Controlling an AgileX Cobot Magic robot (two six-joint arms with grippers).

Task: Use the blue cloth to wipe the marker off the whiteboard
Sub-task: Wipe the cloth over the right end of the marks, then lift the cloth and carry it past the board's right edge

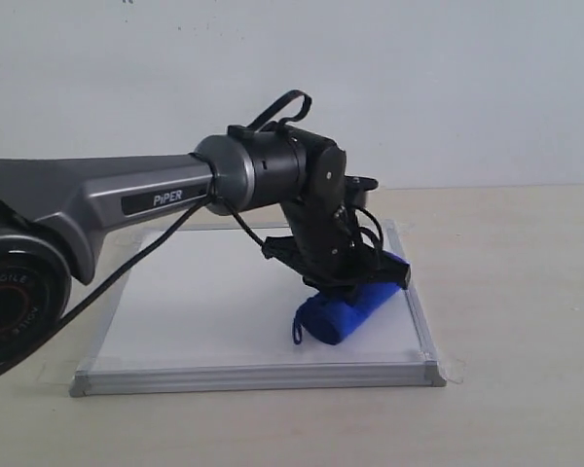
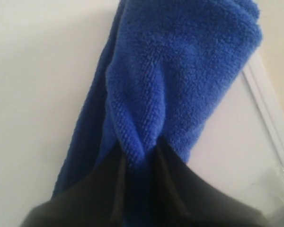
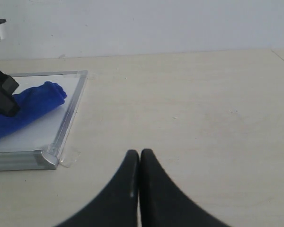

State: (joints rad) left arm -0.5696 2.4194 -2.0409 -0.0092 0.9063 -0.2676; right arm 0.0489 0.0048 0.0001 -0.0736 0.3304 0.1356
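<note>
Three views, each partial. Only the left wrist view shows the grip: left hand clamped on the blue cloth, dark fingers sunk into the pile. The exterior view places the cloth roll on the whiteboard, near its right frame, with the left arm reaching in and the wrist bent down over it. The right wrist view shows the right hand, tips pressed together, over the desk beside a board corner. Left fingertips are hidden in the exterior view. The left wrist view is blurred and the cloth is cut off.
</note>
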